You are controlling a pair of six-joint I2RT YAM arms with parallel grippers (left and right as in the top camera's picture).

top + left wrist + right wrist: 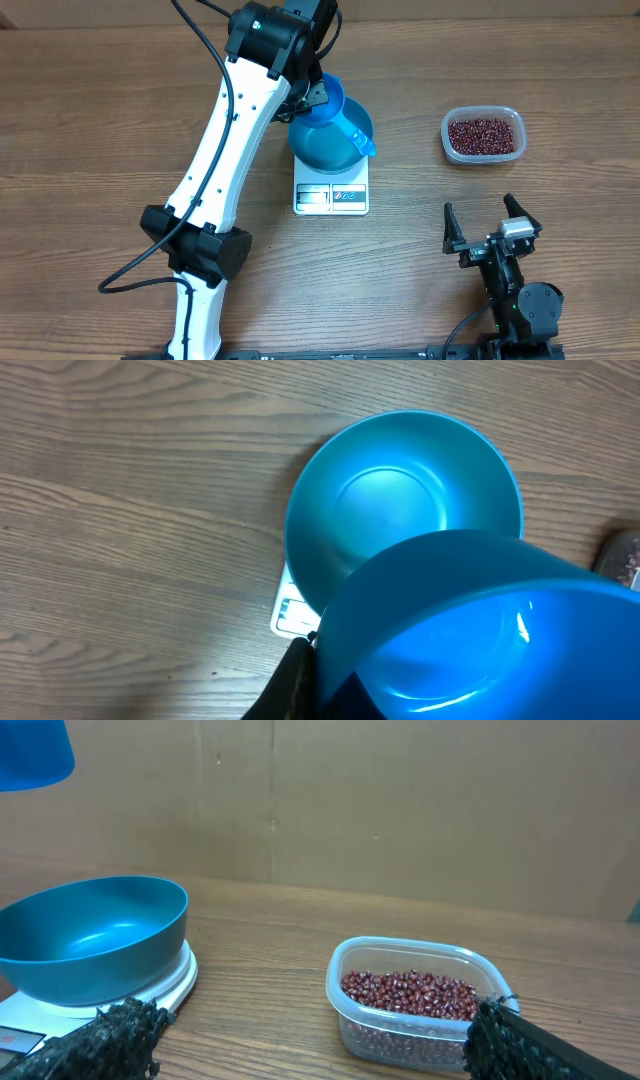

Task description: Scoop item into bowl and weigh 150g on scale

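The round blue bowl (312, 148) (390, 500) (95, 935) stands empty on the white scale (331, 197) (290, 615) (172, 988). Just above it my left gripper (313, 92) is shut on a blue scoop (338, 112) (480, 630) (30, 755), and the scoop's cup looks empty. One dark finger (295, 685) presses on the scoop's edge while the other shows inside the cup. The red-brown beans (484, 133) (410, 995) lie in a clear tub (450, 140) (400, 1035) at the right. My right gripper (490, 222) (310, 1040) is open near the front edge, short of the tub.
The left arm (225, 140) stretches diagonally from the front left to the scale. A cardboard wall (400, 810) closes off the far side of the wooden table (100, 120).
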